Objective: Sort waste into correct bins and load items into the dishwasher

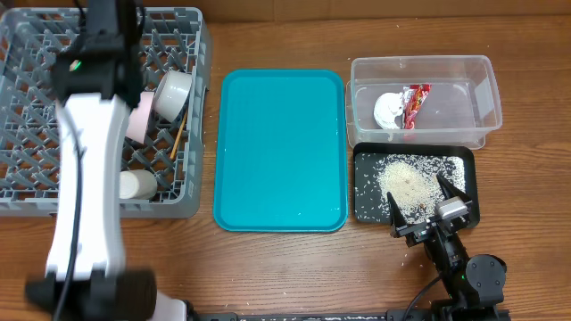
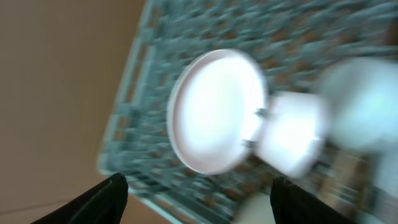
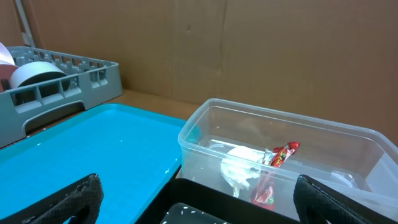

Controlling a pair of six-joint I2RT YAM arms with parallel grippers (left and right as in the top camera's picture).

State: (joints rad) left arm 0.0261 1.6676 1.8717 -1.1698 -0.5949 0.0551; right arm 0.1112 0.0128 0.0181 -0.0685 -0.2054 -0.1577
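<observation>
Nearest to us, off the near right corner of the teal tray (image 1: 281,152), the right gripper (image 1: 419,198) hangs over the near edge of the black tray (image 1: 366,209), its two fingers spread wide with nothing between them. The black tray sits just right of the teal tray's near half, and loose white rice (image 1: 410,178) lies scattered across it. Right of the teal tray's far half stands the clear tub (image 1: 482,89), touching or almost touching the black tray; inside it we see the crumpled napkin (image 1: 388,109) with the red wrapper (image 1: 414,104) against it. Left of the teal tray is the grey dish rack (image 1: 192,116). It holds a pale pink bowl (image 1: 138,185) at its near side, a chopstick (image 1: 178,138) leaning between the grid bars, the plate (image 2: 214,112) standing on edge, and a white bowl (image 1: 174,94) tipped on its side. The left gripper (image 2: 199,199) hovers above the rack with its fingers wide apart and empty; its wrist view is blurred.
</observation>
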